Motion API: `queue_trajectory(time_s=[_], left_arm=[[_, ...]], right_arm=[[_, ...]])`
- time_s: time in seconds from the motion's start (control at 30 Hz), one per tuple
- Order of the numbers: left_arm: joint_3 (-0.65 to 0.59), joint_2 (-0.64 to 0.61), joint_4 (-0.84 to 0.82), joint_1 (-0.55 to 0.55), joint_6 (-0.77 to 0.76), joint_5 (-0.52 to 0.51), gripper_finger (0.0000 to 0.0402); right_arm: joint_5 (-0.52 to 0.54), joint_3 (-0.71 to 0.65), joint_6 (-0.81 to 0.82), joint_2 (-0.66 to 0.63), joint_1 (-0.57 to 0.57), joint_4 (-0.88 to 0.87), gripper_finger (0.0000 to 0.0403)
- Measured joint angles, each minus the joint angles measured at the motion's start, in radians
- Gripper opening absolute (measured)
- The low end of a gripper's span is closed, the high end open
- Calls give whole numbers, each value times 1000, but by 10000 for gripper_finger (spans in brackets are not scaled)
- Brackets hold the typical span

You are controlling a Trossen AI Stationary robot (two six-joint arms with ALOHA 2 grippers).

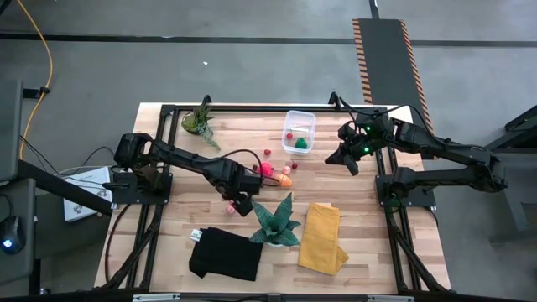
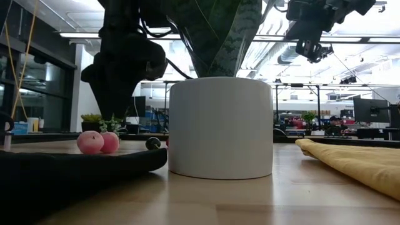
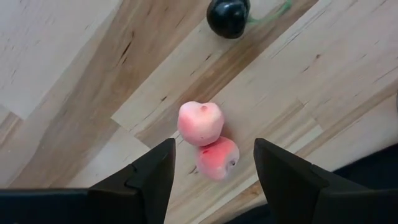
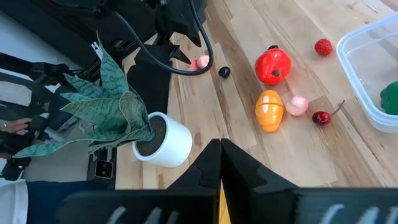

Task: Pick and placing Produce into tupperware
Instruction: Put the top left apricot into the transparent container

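The tupperware (image 1: 299, 132) is a clear tub on the far middle of the table, with a green piece (image 4: 390, 98) and a small red piece inside. Loose produce lies near it: a red piece (image 4: 273, 65), an orange one (image 4: 269, 111), a cherry (image 4: 321, 117) and a strawberry (image 4: 323, 46). A joined pair of pink fruits (image 3: 208, 140) rests on the wood, with a dark ball (image 3: 228, 15) close by. My left gripper (image 3: 214, 158) is open, pointing down just above the pink pair, one finger on either side. My right gripper (image 4: 219, 146) is shut, raised to the right of the tub.
A teal spiky plant in a white pot (image 2: 220, 127) stands just right of the left gripper. A black cloth (image 1: 225, 254) and a folded yellow cloth (image 1: 321, 237) lie at the near edge. A small leafy plant (image 1: 200, 120) sits at the far left.
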Motion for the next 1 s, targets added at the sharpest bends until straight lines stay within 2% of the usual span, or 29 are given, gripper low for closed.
queue_trajectory(time_s=[0.3, 0.77, 1.0], left_arm=[[0, 0, 0, 0, 9, -9, 230], [-29, -2, 32, 0, 21, -46, 232], [-92, -2, 66, -2, -8, 19, 232]], right_arm=[[0, 0, 3, 0, 0, 2, 0], [3, 0, -1, 0, 0, 7, 0], [3, 0, 0, 0, 0, 15, 0]])
